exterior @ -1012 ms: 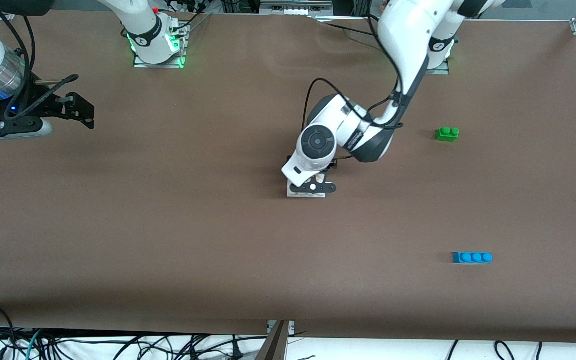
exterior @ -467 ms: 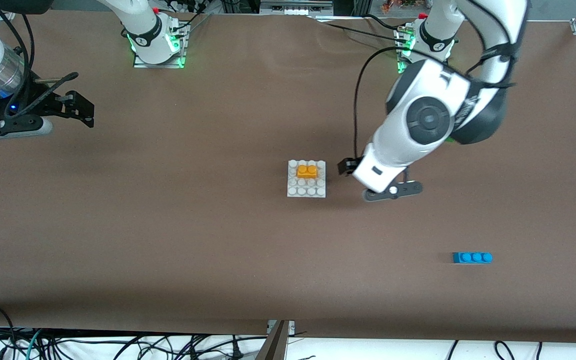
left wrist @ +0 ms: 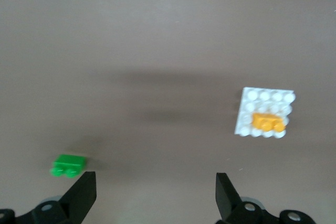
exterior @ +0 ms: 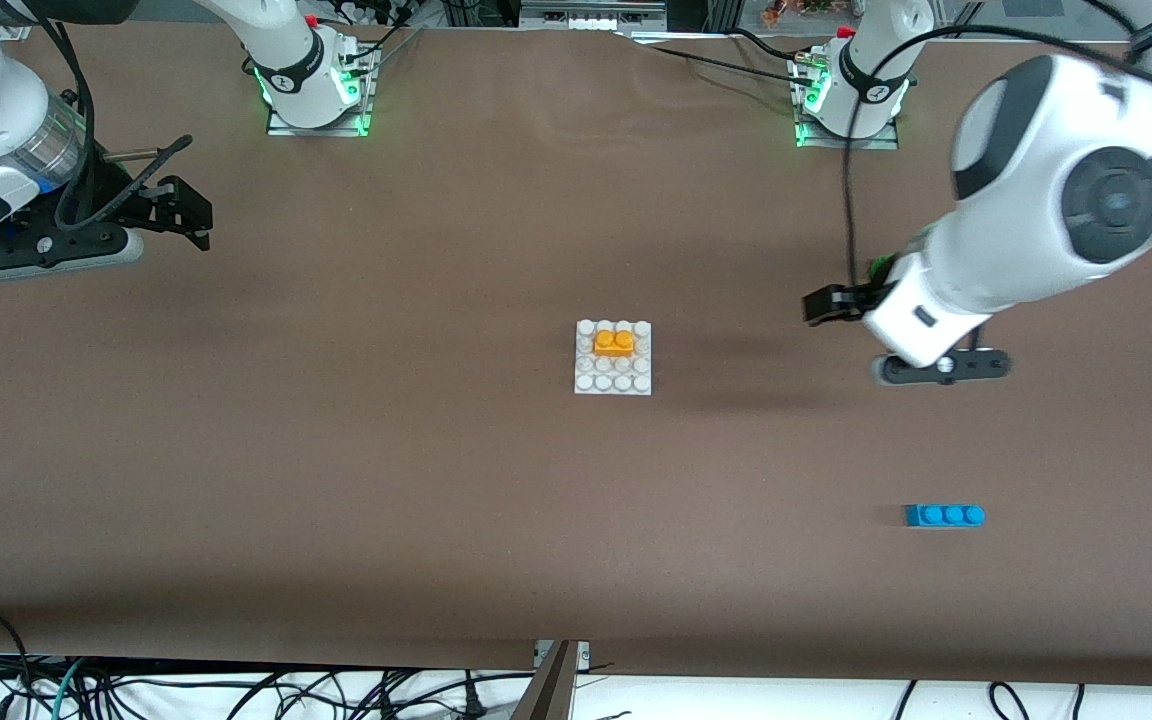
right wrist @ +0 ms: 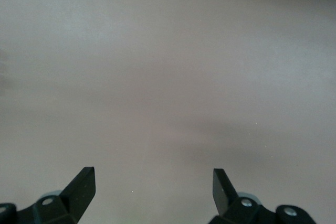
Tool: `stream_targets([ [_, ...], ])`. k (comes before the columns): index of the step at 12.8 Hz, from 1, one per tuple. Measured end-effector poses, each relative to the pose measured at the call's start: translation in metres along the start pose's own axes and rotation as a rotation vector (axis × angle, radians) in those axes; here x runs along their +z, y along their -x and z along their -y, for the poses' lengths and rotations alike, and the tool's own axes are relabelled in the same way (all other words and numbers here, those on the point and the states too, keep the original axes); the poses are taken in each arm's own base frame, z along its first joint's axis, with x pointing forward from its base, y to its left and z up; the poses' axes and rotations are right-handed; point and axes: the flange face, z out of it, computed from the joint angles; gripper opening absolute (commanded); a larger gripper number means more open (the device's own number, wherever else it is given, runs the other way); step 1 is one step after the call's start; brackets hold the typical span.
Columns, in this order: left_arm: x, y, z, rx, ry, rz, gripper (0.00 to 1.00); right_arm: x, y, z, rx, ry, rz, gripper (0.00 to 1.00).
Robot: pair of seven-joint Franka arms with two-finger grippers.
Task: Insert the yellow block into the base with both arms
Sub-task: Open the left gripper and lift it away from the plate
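Two spare bricks, green brick [left wrist: 68, 165] and blue brick [exterior: 944, 515], lie apart from the base [exterior: 613, 383]; both grippers' fingers spread, empty.

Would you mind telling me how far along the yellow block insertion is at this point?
Done, by the look of it: the yellow block sits on the studs of the base. In hand: nothing; the left gripper is open and empty over bare table toward the left arm's end, near the green brick. The right gripper waits open at the right arm's end. Nothing visible is left; the blue brick lies untouched.
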Motion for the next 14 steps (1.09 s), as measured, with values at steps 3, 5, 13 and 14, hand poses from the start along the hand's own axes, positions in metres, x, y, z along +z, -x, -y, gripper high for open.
stream_targets([
  [3,-0.022,0.003,0.050,0.110,-0.020,-0.004,1.00,0.000,0.000,-0.001,0.001,0.004,0.000,0.99],
  [5,-0.038,0.010,0.075,0.132,-0.013,-0.017,1.00,-0.001,0.000,-0.001,0.001,0.005,-0.001,0.99],
  [13,-0.035,0.065,0.115,0.116,-0.018,-0.113,1.00,-0.001,0.001,-0.002,0.002,0.005,0.003,0.99],
  [14,-0.035,0.066,0.114,0.118,-0.018,-0.117,1.00,-0.001,0.001,-0.002,0.002,0.005,0.005,0.99],
])
